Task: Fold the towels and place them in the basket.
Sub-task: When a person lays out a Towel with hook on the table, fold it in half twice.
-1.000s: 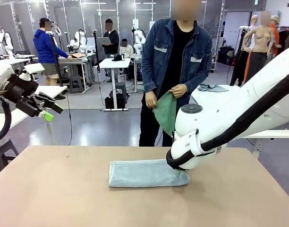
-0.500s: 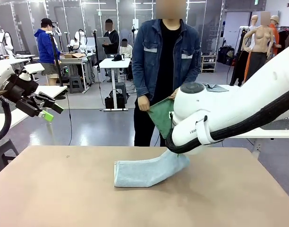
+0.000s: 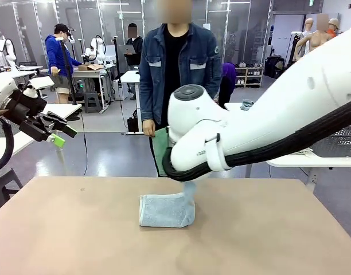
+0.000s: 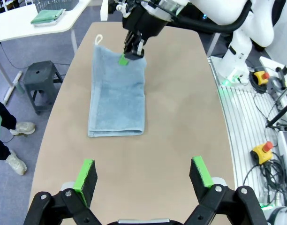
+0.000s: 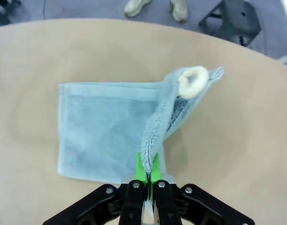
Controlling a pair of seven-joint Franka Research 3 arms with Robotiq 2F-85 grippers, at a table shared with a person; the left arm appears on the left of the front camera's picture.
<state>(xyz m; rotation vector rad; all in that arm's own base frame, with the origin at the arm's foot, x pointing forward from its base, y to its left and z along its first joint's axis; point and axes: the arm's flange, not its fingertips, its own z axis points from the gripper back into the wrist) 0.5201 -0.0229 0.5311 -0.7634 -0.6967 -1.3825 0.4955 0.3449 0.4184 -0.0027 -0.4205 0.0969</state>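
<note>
A light blue towel (image 3: 164,211) lies mid-table, folded to a narrow strip. My right gripper (image 5: 147,177) is shut on one short end and holds it up over the rest of the towel (image 5: 101,133); the corner loop (image 5: 192,80) dangles from the raised part. From my left wrist I see that gripper (image 4: 132,50) pinching the towel (image 4: 117,93). In the front view the right arm (image 3: 238,140) covers its own gripper. My left gripper (image 3: 58,136) hangs open, high at the table's left, its pads (image 4: 86,172) wide apart. A person across the table holds a green towel (image 3: 159,148). The basket (image 4: 55,4) stands on a side table.
The white side table (image 4: 21,28) beyond the right end of my table carries a folded green cloth (image 4: 48,16) beside the basket. A dark stool (image 4: 39,77) stands between the tables. The person stands close to the far edge. Bare tabletop (image 3: 66,229) surrounds the towel.
My right gripper has lifted the blue towel's right end and carried it left over the rest, halving its length. The person has stepped left with the green towel. The left arm is still.
</note>
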